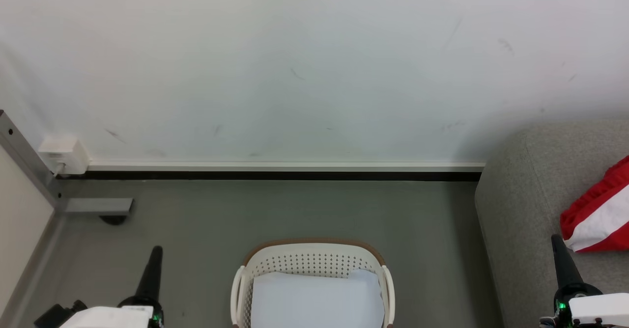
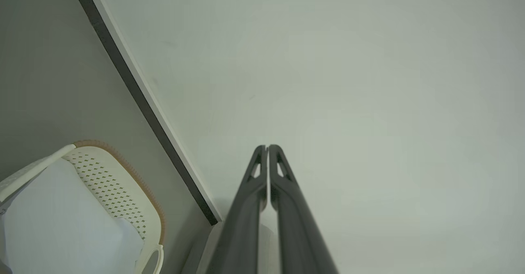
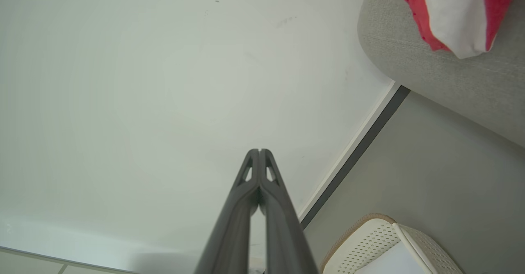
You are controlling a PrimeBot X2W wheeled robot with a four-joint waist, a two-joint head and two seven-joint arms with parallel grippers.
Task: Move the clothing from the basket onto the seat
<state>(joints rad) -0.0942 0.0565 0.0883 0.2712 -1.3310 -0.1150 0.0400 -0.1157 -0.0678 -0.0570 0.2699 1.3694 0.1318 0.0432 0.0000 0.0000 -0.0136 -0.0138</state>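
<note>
The cream-white basket [image 1: 314, 264] with a brown rim stands on the floor at the bottom centre, holding a flat white sheet [image 1: 314, 301]. Red clothing [image 1: 597, 210] with a white band lies on the grey seat [image 1: 521, 205] at the right. My left gripper [image 1: 156, 250] is shut and empty, raised left of the basket. My right gripper [image 1: 556, 239] is shut and empty, its tip just beside the clothing's edge. The left wrist view has the shut left gripper [image 2: 267, 147] pointing at the wall, the basket [image 2: 123, 183] at its lower left. In the right wrist view the shut right gripper [image 3: 259, 151] also faces the wall, with the seat [image 3: 430, 73] and clothing [image 3: 451, 11] at top right.
A white wall [image 1: 314, 72] with a dark baseboard [image 1: 275, 175] runs behind the basket. A white wall box [image 1: 64, 155] and a grey metal frame [image 1: 73, 204] stand at the left. Grey floor [image 1: 295, 215] lies between basket and wall.
</note>
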